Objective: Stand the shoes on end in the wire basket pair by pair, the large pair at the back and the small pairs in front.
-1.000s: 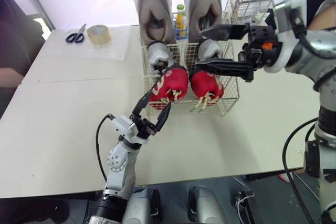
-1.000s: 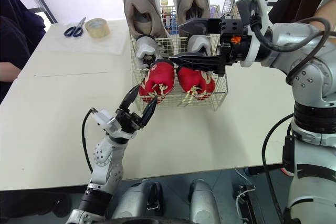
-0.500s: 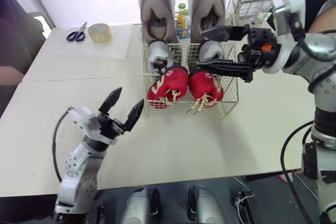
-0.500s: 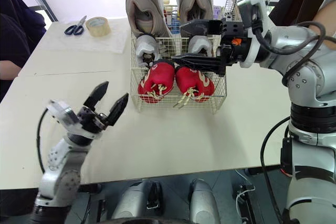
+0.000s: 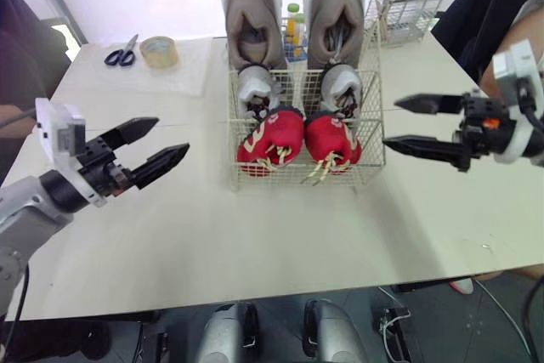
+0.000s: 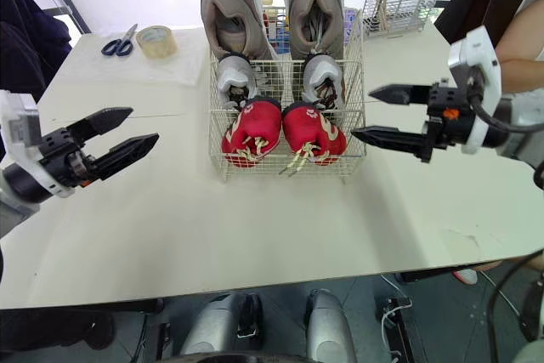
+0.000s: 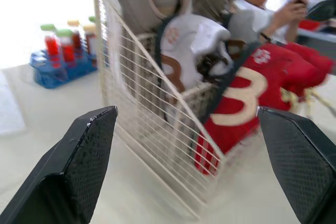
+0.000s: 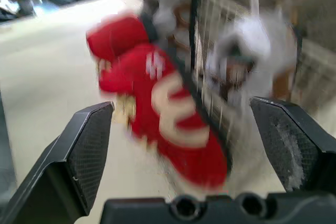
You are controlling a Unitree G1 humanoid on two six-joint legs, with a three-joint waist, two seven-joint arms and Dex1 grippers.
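The wire basket (image 5: 371, 82) stands mid-table. A large grey pair (image 5: 252, 14) stands on end at its back. In front of that is a small white pair (image 5: 255, 89), and a small red pair (image 5: 272, 135) sits at the front wall, laces hanging through the wire. My left gripper (image 5: 172, 136) hovers open left of the basket, holding nothing. My right gripper (image 5: 391, 122) hovers open just right of the basket, also holding nothing. The left wrist view looks at the basket side (image 7: 142, 103) and a red shoe (image 7: 247, 108). The right wrist view faces a red shoe (image 8: 168, 114).
Scissors (image 5: 124, 55) and a tape roll (image 5: 158, 52) lie at the back left. A second wire rack (image 5: 408, 6) stands at the back right, with bottles (image 5: 292, 27) behind the basket. A blue tube rack (image 7: 63, 61) is nearby. One person (image 5: 501, 6) sits at the right, another (image 5: 17, 99) at the left edge.
My left gripper has drawn back from the basket's front to the far left. My right gripper has pulled out from over the basket to its right side. Both stay open.
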